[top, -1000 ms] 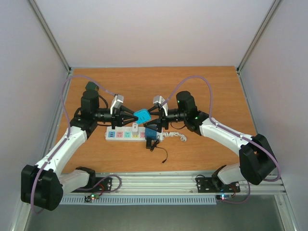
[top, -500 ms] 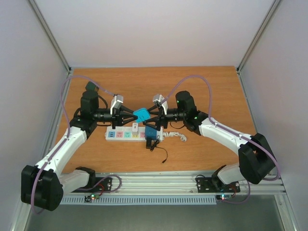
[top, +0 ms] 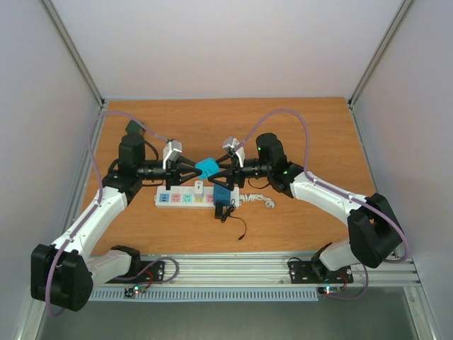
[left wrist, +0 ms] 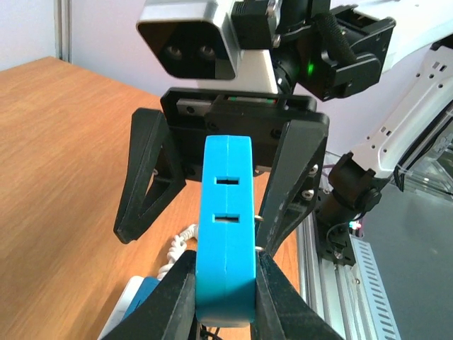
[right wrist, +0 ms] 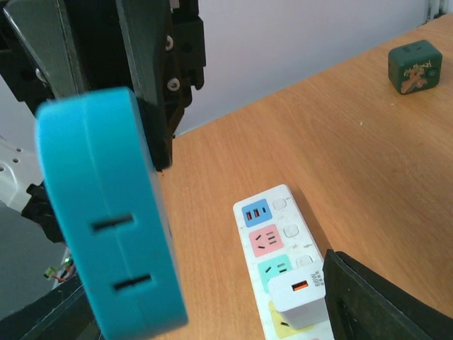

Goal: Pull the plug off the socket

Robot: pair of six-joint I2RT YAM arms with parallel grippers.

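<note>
Aloft, the left end effector (left wrist: pixel 225 265) clamps the blue plug (left wrist: pixel 226 212); the right end effector (top: pixel 221 168) gapes.

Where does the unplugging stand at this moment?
Done: the blue plug looks off the socket, held in the air.
In hand: the left tool clamps it; the right tool is open opposite.
Left: the white charger sits plugged in.

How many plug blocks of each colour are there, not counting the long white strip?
Blue: 2, the held blue plug in the left gripper and a second blue plug on the socket
White: 1, the white charger
Dark green: 1, the green cube
Black: 1, the black plug with a thin wire
Total: 5
</note>
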